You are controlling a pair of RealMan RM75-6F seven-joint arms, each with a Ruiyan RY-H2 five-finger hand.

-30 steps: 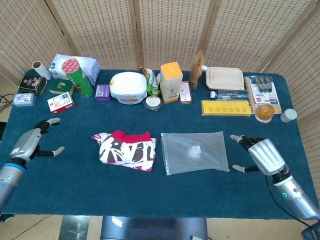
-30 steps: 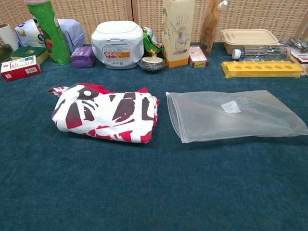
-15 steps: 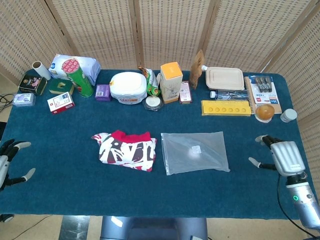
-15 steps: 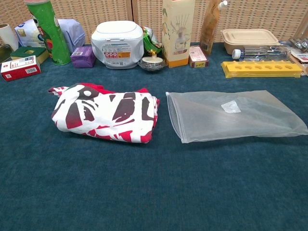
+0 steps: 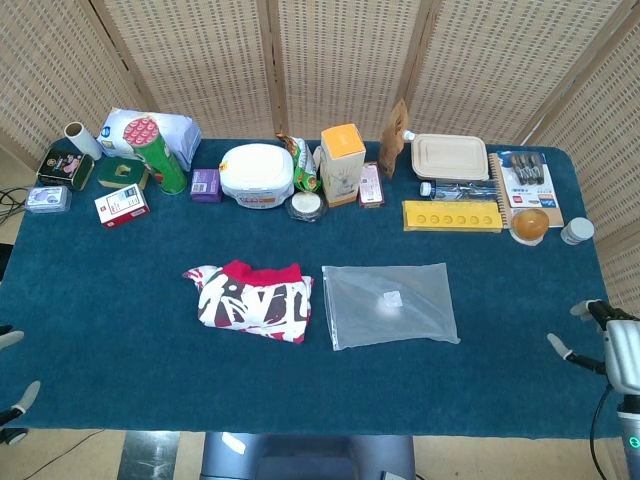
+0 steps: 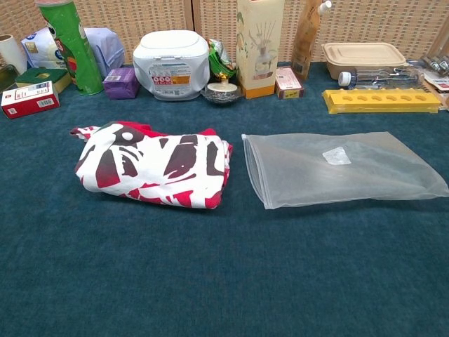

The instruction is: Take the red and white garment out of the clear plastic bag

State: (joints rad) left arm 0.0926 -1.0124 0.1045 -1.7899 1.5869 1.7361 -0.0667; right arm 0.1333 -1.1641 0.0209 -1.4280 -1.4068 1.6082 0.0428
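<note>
The left hand [image 5: 12, 395] is cut off at the lower left edge of the head view, but its visible fingertips are spread apart; the right hand [image 5: 612, 350] at the lower right edge holds nothing, fingers spread. One folded red and white garment [image 5: 252, 300] (soft, wrinkled cloth) lies in the centre of the blue table [image 5: 150, 380], just left of one flat clear plastic bag [image 5: 390, 305], outside it.

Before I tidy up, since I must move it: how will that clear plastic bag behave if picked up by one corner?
The clear plastic bag lies flat and looks empty, so it is probably very light. It looks like thin film, so it would likely droop limply. Its smooth surface may slip between fingers.
</note>
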